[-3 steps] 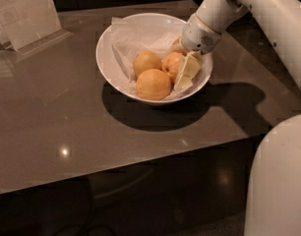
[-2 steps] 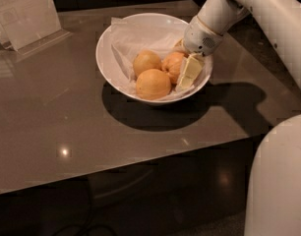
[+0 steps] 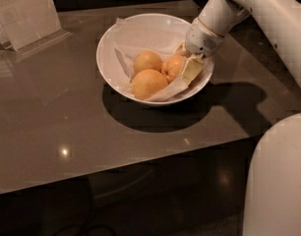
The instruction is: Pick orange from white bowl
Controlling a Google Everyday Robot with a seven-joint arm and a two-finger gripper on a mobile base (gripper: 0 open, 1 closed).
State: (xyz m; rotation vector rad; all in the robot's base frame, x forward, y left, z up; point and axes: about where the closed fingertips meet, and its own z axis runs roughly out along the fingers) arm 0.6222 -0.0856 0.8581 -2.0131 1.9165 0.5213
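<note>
A glossy grey-brown table [image 3: 67, 132] fills most of the view in a dim room. It shows a small bright glint of light, and the floor beneath its near edge is dark. Nearest of all, at the lower right, stands a rounded white part of the robot's body [image 3: 281, 181], in front of the table's edge.

Further in, on the right half of the table, sits the white bowl [image 3: 107, 69]. It is wide and round with sloping sides, and it throws a dark shadow [image 3: 155, 117] on the near side. Crumpled white paper [image 3: 140, 36] lines it. Three fruits lie close together on the paper. The near orange [image 3: 148, 84] is the largest in view and evenly coloured. Behind it to the left lies a paler orange [image 3: 147, 61], more yellow in tone.

The orange [image 3: 171, 67] of the task is on the right of the cluster. It is round and a deeper, redder tone than its neighbours, and it touches or nearly touches both. Its right side is covered, so its skin shows only in part.

The end effector [image 3: 187, 63] is down inside the bowl's right side, right against that orange, with a pale part of it overlapping the fruit's right flank. It is partly open and closing, but I cannot tell whether it has hold of the fruit. The orange is in the bowl among the others.

The white arm [image 3: 258, 9] runs up from the end effector to the upper right corner. At the far left of the table stands a pale card stand [image 3: 25, 14], well apart from the bowl.
</note>
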